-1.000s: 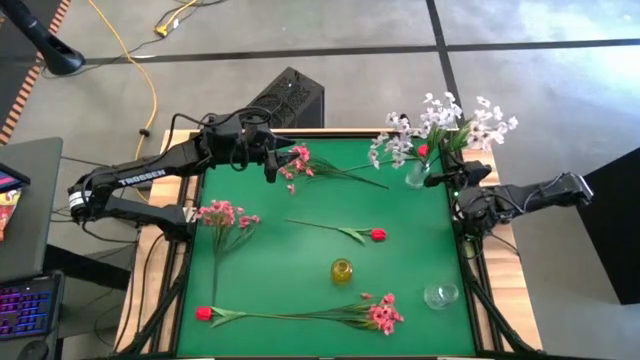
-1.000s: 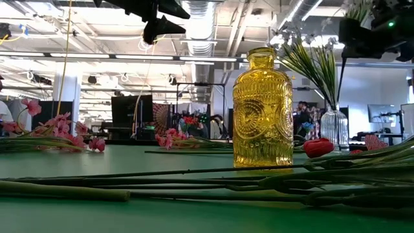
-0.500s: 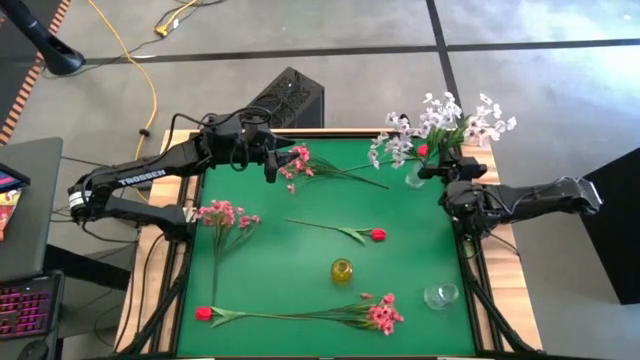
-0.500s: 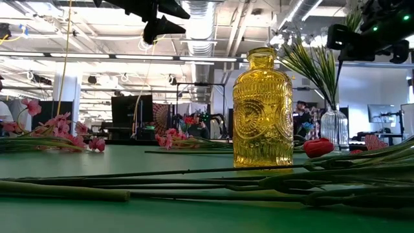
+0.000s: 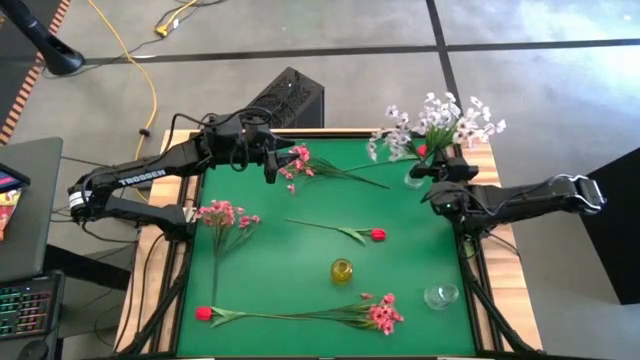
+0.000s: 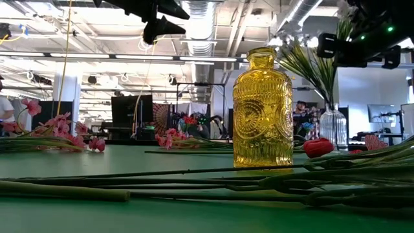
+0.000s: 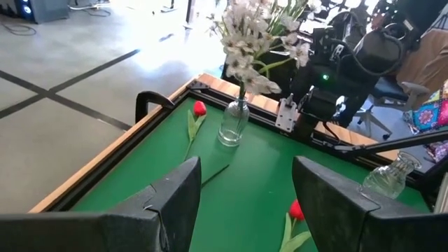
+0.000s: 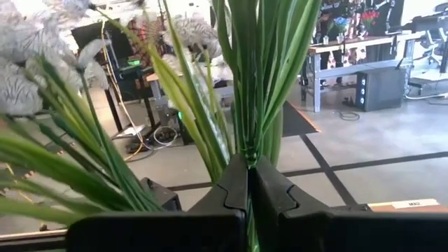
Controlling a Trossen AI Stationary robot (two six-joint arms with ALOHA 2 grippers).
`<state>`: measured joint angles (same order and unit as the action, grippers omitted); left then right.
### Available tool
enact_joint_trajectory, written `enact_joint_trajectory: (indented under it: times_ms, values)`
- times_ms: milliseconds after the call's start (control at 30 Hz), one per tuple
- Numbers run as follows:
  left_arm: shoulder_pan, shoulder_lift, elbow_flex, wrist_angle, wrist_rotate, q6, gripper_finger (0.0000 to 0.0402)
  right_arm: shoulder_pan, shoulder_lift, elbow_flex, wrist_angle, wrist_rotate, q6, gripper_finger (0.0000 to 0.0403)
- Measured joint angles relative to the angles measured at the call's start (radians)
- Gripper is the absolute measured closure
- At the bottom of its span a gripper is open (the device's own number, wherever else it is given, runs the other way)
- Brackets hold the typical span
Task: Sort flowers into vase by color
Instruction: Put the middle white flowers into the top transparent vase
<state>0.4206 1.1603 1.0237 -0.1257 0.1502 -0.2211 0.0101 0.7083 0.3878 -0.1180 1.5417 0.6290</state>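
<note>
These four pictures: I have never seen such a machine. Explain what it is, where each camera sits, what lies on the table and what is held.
Two dark robot arms work at a green table. One camera looks down from above, one sits at table height, and one rides on each wrist. The left hand is open above a pink clustered spray. The right hand is shut on the green stems of the white blossom sprays standing in a clear glass vase. On the table lie more pink sprays, red tulip-like buds, a yellow glass bottle and another clear vase.
</note>
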Motion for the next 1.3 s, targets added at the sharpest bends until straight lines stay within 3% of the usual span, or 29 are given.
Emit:
enact_joint_trajectory:
  times_ms: [733,1300]
  values:
    - [0.000,0.000,0.000,-0.031,0.001,0.010,0.0189,0.000,0.132,0.000,-0.002,-0.002,0.051,0.0370]
    - [0.000,0.000,0.000,-0.057,0.001,0.008,0.0189,-0.080,0.263,0.001,-0.025,-0.158,0.054,0.0369]
